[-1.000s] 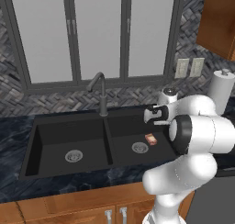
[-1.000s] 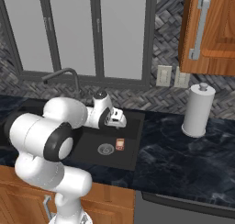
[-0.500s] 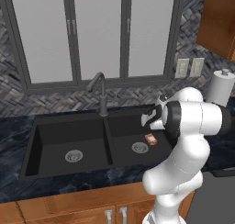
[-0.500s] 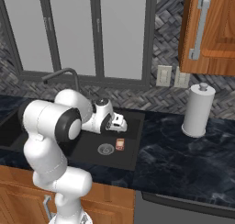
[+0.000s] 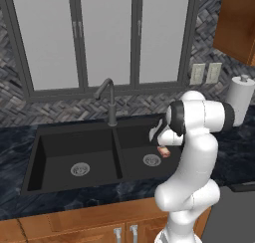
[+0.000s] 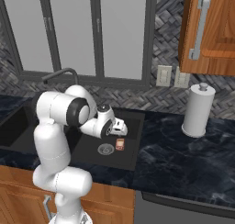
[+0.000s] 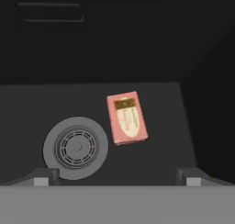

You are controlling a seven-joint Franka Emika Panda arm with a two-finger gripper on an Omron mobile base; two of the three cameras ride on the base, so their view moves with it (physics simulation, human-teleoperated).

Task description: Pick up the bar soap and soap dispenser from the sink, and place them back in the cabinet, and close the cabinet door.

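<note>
Hand view is showing the hand [image 7: 117, 177], fingers apart, hovering above the bar soap [image 7: 127, 118] beside the drain [image 7: 75, 147], needing to centre over it before dropping.

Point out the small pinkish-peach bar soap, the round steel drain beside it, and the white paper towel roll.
Pinkish-peach bar soap [image 7: 127, 118], hand view, top face.
Round steel drain [image 7: 76, 148], hand view, its grille.
White paper towel roll [image 6: 198, 110], right base view, its side.

Bar soap [image 7: 127, 118] lies on the sink [image 5: 74, 142] floor just beside the drain [image 7: 75, 148], under the end effector [image 6: 123, 129]
</note>
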